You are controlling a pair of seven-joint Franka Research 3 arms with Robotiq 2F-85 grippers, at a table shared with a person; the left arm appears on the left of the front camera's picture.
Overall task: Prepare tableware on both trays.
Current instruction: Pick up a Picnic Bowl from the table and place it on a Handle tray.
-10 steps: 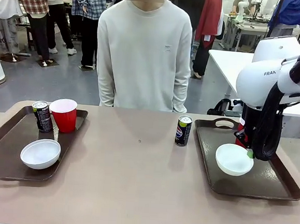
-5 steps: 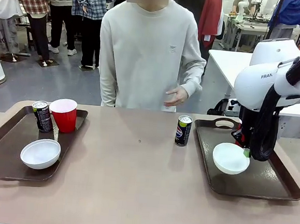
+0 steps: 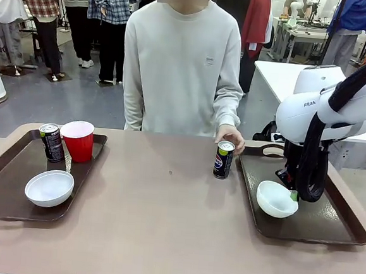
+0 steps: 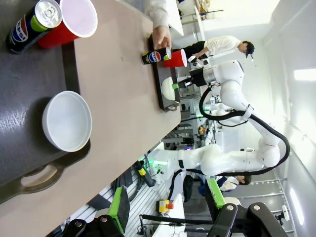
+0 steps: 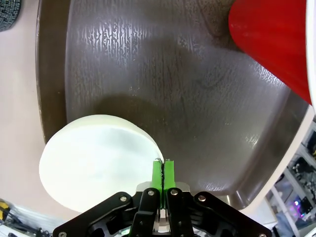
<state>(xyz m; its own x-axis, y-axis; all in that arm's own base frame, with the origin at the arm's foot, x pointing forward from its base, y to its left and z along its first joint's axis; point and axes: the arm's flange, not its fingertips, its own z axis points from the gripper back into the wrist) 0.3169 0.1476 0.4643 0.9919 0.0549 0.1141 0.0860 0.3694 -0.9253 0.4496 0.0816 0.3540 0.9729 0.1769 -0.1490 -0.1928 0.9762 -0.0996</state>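
The right gripper (image 3: 290,195) is down over the right tray (image 3: 331,232), and the right wrist view shows its two green pads (image 5: 157,173) pressed together on the near rim of a white bowl (image 5: 94,158), so the bowl is pinched by its edge. The bowl (image 3: 276,199) sits low in the tray's front half, slightly tipped; whether its base is fully down cannot be told. A red cup (image 5: 276,44) stands farther back on the same tray, apart from the bowl.

The left gripper (image 4: 167,200) hangs off to the side of the left tray (image 3: 1,192) with its fingers wide apart and nothing between them. That tray already carries a bowl (image 3: 49,187), a red cup (image 3: 77,140) and a can (image 3: 51,142).

The second can (image 3: 224,159) stands on the bare table just beside the right tray, with the person's hand (image 3: 229,134) on its top.

The step looks like setting the bowl down. To do it well, the arm should lower until the base lies flat, part the pads fully, then rise straight up so neither pad hooks the rim and flips the light bowl; drifting back toward the cup should be avoided
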